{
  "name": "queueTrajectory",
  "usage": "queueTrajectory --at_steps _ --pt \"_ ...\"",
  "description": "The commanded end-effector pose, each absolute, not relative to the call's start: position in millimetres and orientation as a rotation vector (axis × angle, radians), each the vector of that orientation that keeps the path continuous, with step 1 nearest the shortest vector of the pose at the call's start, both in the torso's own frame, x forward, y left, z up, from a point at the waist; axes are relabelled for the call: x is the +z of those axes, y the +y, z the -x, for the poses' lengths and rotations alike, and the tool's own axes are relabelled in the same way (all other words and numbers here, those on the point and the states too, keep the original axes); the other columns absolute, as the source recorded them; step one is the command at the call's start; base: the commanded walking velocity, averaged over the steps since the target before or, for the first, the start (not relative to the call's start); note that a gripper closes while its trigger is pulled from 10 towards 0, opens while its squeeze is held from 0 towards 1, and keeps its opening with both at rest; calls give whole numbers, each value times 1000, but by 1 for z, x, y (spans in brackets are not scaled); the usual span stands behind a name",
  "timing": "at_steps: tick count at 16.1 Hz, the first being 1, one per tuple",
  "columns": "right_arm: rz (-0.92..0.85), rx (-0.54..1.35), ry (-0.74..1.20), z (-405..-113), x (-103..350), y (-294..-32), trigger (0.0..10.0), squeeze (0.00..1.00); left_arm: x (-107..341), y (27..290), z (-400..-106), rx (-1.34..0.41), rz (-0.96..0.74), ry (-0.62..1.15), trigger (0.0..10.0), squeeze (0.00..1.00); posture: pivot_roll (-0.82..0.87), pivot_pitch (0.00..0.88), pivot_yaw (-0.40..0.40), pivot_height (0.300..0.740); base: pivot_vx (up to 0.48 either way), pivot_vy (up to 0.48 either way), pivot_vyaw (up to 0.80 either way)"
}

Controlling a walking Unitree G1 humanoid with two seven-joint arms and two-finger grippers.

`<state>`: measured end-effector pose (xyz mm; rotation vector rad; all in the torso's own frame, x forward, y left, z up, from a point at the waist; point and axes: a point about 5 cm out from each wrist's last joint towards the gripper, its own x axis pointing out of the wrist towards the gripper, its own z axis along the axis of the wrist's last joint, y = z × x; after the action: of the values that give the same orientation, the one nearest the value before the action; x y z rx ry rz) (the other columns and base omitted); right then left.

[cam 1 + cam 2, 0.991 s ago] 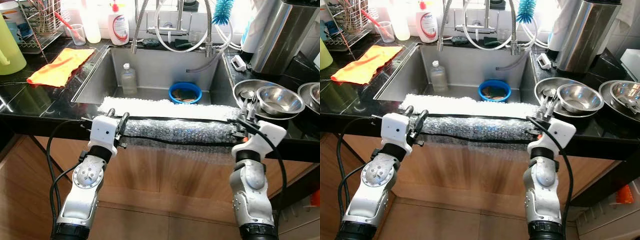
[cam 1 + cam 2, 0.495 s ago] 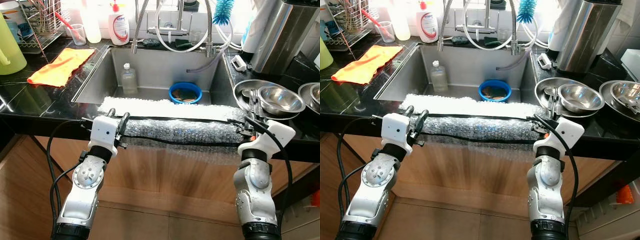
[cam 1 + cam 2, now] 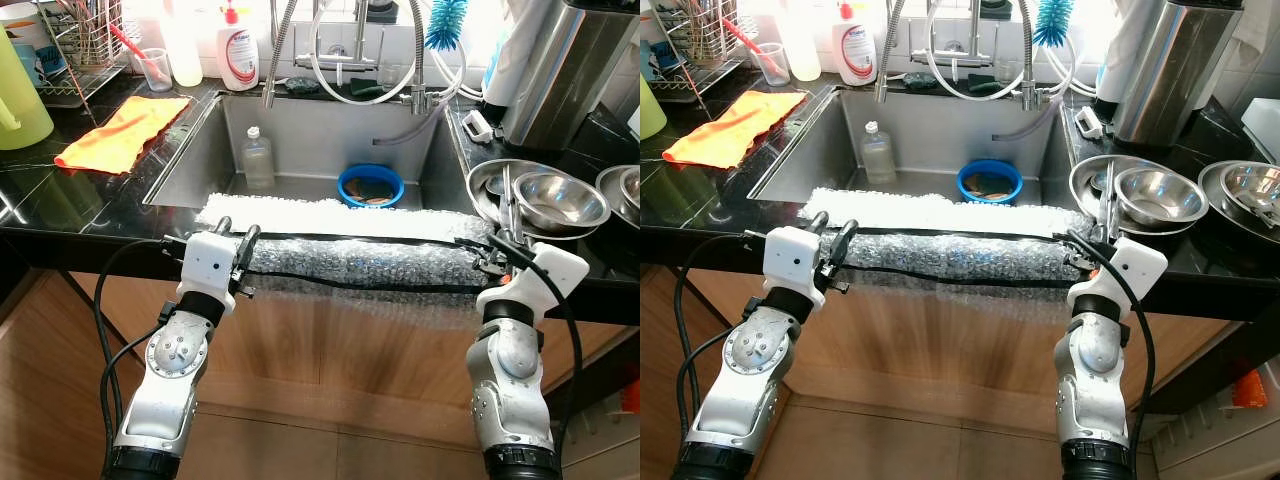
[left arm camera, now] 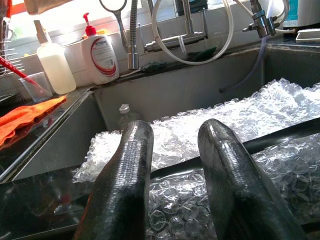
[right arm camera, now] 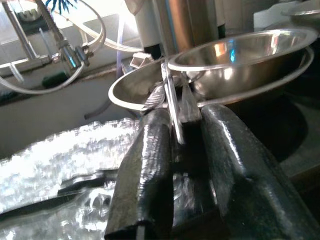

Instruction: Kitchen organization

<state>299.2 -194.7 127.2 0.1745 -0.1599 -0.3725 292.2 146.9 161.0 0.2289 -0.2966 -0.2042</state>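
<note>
- Left end effector (image 3: pixel 236 236) at front edge of black bench (image 3: pixel 90 215), fingers (image 4: pixel 125 185) parted, nothing between them, tips over the bubble wrap (image 3: pixel 350 262)
- Right end effector (image 5: pixel 182 150) at right end of the wrap, fingers clamped on thin metal utensil (image 5: pixel 171 107) that stands upright before the bowls
- Bubble wrap draped along sink's (image 3: pixel 190 150) front rim, black strip across it
- Steel bowls (image 3: pixel 555 198) nested on bench just beyond right end effector
- In sink: blue bowl (image 3: pixel 370 185), clear bottle (image 3: pixel 257 158)
- Left bench: orange cloth (image 3: pixel 122 131)
- Back: soap dispenser (image 3: pixel 236 48), faucet hoses (image 3: pixel 345 60), blue brush (image 3: pixel 445 22), dish rack (image 3: pixel 80 45)
</note>
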Motion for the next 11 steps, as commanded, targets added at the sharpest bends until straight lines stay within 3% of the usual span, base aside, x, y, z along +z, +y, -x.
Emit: queueTrajectory --at_steps 1,11 --pt "-176 -367 -122 -300 122 -192 10000 0 156 145 -291 -223 -247 -279 10000 0 -7 18 -6 740 0 0 0" --pt "-188 -313 -158 -305 130 -186 10000 0 156 146 -292 -223 -252 -285 10000 0 -7 14 -6 740 0 0 0"
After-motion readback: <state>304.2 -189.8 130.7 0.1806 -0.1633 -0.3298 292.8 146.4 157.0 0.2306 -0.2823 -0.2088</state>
